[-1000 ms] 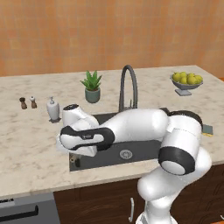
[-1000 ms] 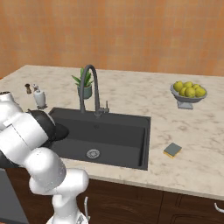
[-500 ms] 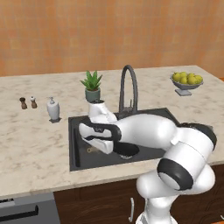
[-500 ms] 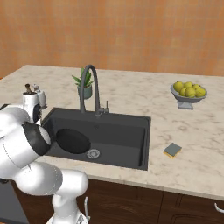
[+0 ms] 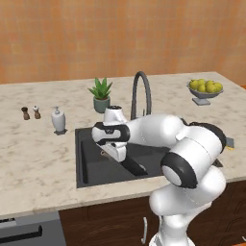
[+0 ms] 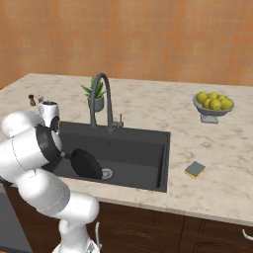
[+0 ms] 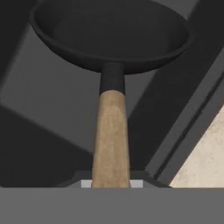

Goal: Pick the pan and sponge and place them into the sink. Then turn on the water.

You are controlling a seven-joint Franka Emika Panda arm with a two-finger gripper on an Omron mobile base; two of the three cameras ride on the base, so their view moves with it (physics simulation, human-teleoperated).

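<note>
Jaws closed on the straight light wooden handle (image 7: 111, 135) of the round black frying pan (image 7: 111, 33); in the hand view the handle runs up from between the finger tips at 6 o'clock to the pan bowl at 12 o'clock. Gripper (image 5: 116, 150) sits low over the large dark grey rectangular sink (image 5: 89, 168), hand pointing down into the basin.

Pan position: in the right base view the pan (image 6: 87, 163) hangs tilted inside the sink (image 6: 148, 153), just beside the round metal drain (image 6: 105, 173), at about 9 o'clock from it. Cannot tell whether the pan touches the basin floor.

Risks, as judgement:
- Grip is near the handle's end, bowl cantilevered; the pan could pivot in the jaws or drop hard if released while above the floor.
- Tall arched dark faucet (image 6: 102, 99) stands close behind the hand; lifting out carelessly could clip it.
- Pan resting over the drain may block it once water runs.

Small yellow rectangular sponge with dark face (image 6: 195, 169) lies on the pale marble counter (image 6: 217, 178), at 3 o'clock from the sink, well apart from the gripper. Not yet moved. No water stream visible at the faucet.
</note>
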